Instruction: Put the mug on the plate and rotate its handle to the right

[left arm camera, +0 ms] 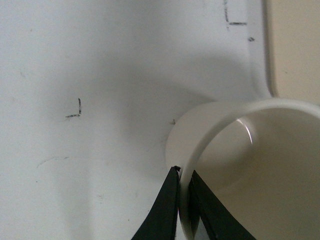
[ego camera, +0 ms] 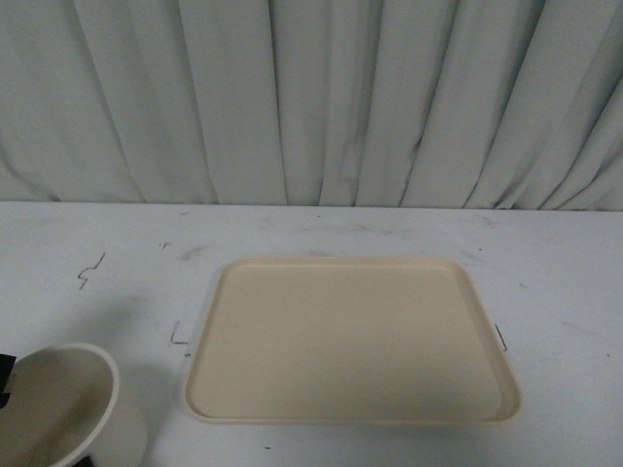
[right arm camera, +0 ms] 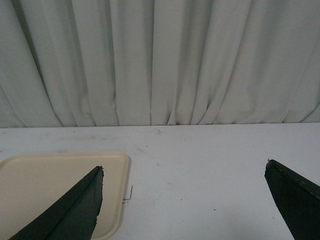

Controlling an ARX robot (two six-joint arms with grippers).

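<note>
Left of plate (ego camera: 350,341), mug (ego camera: 70,413) rim pinched inside left end effector (left arm camera: 183,176)

White table (ego camera: 97,243) (scuffed) w/ plate (ego camera: 350,341)

Beige plate (ego camera: 350,341); white mug (ego camera: 109,420), perhaps cream inside; white table (ego camera: 565,292), black marks.

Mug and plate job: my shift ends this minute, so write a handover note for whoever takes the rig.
Left gripper: shut on the mug at its rim.
Right gripper: open, empty, over the table by the right side of the plate.
Mug: left of the plate, not on it. The plate is bare. The handle cannot be made out.
Done: mug gripped.
Left: set it on the plate, turn the handle to the right.
</note>
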